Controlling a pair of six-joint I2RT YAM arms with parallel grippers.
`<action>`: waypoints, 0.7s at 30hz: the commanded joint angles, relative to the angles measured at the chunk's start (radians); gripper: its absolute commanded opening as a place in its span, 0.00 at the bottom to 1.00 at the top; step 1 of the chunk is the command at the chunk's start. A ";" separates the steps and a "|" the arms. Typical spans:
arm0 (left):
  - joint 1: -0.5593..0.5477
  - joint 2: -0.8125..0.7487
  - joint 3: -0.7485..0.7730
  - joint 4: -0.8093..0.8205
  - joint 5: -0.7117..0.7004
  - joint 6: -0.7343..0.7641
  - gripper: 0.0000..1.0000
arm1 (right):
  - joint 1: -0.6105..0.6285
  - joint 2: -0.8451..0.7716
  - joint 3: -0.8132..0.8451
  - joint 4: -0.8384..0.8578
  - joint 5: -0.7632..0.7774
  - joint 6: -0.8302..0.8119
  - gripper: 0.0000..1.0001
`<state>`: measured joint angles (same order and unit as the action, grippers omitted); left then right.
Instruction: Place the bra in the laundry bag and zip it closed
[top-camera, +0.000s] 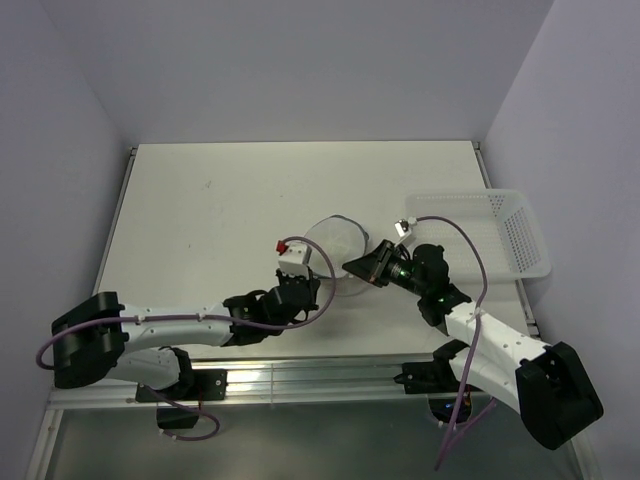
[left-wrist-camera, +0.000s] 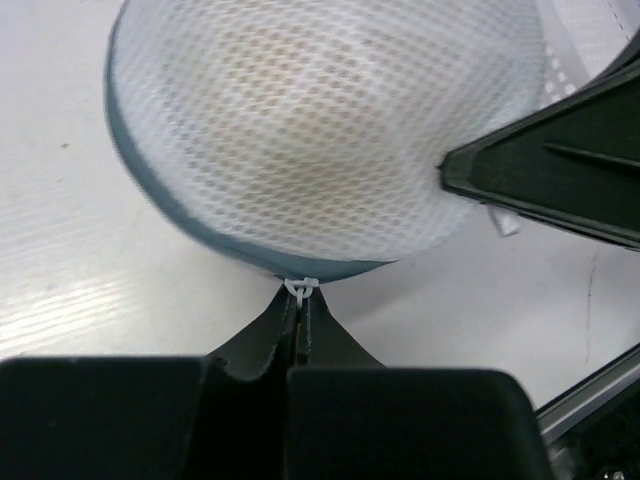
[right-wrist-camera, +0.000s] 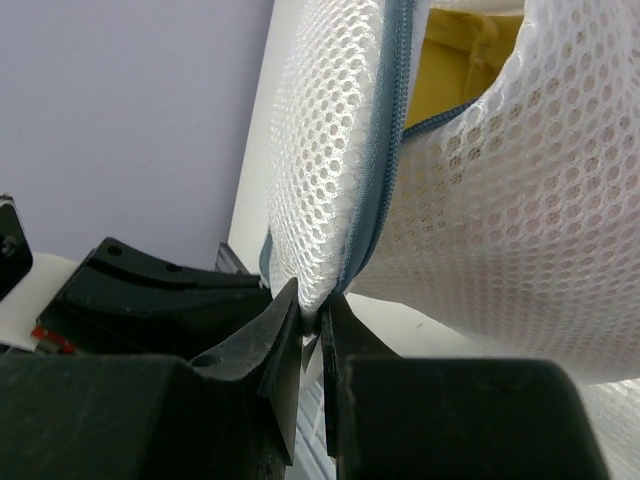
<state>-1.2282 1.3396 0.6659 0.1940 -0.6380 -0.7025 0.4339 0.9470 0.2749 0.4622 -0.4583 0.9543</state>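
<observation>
The small round laundry bag of translucent white mesh with a grey-blue zip rim (top-camera: 335, 245) sits near the middle of the white worktop (top-camera: 220, 200), between the two arms. The left fingers (left-wrist-camera: 290, 318) are together, pinching a small white plastic pull tab (left-wrist-camera: 301, 288) at the bag's rim. The right fingers (right-wrist-camera: 292, 325) are clamped on the mesh edge beside the zip. Through the unzipped gap a yellow bra (right-wrist-camera: 455, 70) shows inside. A white plastic lattice basket (top-camera: 500, 230) lies at the worktop's right edge.

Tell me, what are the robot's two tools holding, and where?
Both hold the laundry bag. The left tool pinches the small white loop at its zip; the right tool pinches the mesh edge beside that zip.
</observation>
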 joint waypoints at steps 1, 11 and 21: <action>0.025 -0.088 -0.070 -0.054 -0.107 -0.043 0.00 | -0.014 0.021 0.049 -0.026 -0.020 -0.061 0.00; 0.076 -0.280 -0.161 -0.116 -0.104 -0.055 0.00 | -0.047 0.189 0.216 -0.082 -0.132 -0.153 0.00; 0.049 -0.160 -0.039 0.016 -0.065 -0.012 0.00 | -0.043 0.042 0.281 -0.400 0.131 -0.263 1.00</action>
<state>-1.1728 1.1370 0.5465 0.1234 -0.7052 -0.7437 0.3973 1.1027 0.5594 0.1799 -0.4583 0.7414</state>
